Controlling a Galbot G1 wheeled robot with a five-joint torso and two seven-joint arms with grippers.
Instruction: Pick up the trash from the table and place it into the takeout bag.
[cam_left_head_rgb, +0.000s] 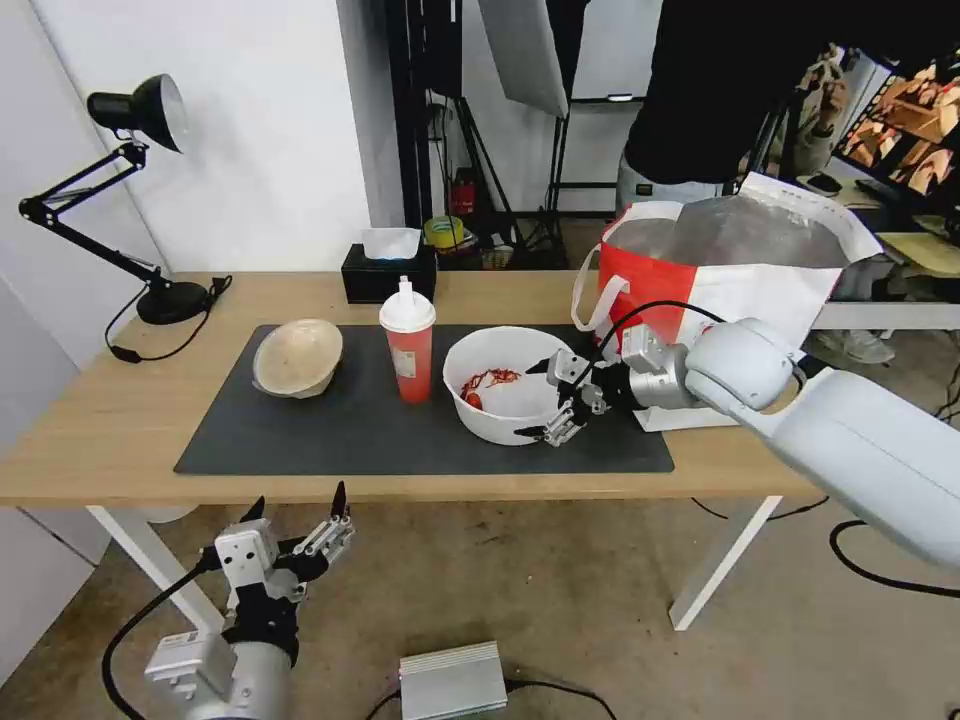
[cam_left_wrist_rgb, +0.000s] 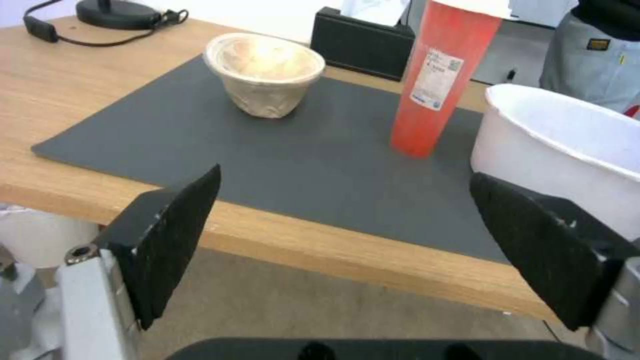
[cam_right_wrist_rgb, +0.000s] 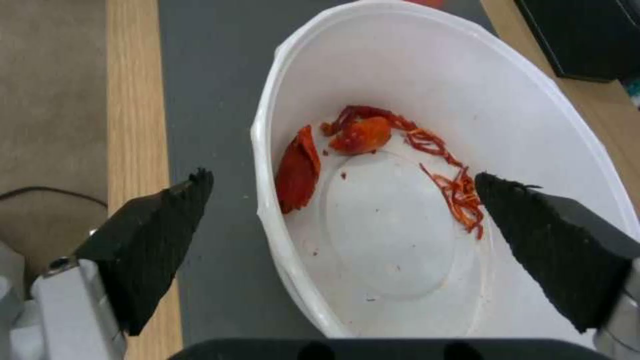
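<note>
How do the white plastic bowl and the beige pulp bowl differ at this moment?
The white plastic bowl is wider than the beige pulp bowl. The white bowl sits upright holding red food scraps; the pulp bowl sits upright too, with nothing visible inside. The open right gripper straddles the white bowl's rim; no gripper is near the pulp bowl. Both rest on the grey mat.

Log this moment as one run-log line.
right tool: open, straddling white bowl rim | left tool: open, idle below table edge | red cup, pulp bowl: on mat | takeout bag: open
</note>
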